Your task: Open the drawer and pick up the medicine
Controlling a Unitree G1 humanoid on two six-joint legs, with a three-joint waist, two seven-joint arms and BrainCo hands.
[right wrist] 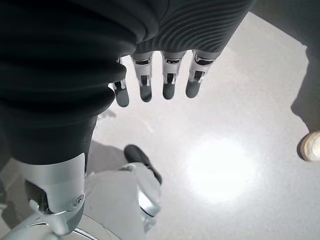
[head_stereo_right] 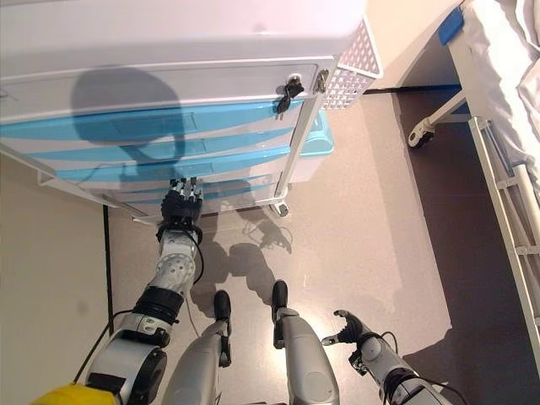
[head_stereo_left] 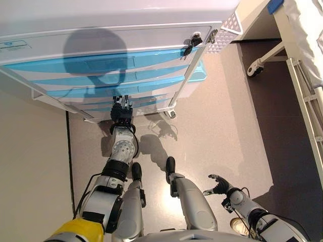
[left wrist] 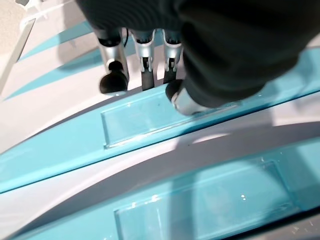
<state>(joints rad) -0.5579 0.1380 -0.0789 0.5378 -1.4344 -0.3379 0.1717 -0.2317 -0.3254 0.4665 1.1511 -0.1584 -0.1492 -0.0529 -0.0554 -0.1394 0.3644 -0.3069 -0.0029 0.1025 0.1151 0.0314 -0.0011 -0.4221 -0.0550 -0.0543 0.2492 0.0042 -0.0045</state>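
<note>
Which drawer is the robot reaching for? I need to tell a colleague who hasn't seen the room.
Find the white cart with blue-fronted drawers beside the bed. The third blue drawer from the top is the one where the left hand reaches; the others sit above and below it.

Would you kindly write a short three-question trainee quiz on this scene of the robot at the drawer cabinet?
1. True or false: the left hand reaches the blue drawers of the cabinet.
2. The right hand is: A) on a drawer B) hanging over the floor, holding nothing C) holding medicine.
3. Fill in: beside the cabinet, to the robot's right, stands a ____.

Key: 1 true; 2 B; 3 bed.
</note>
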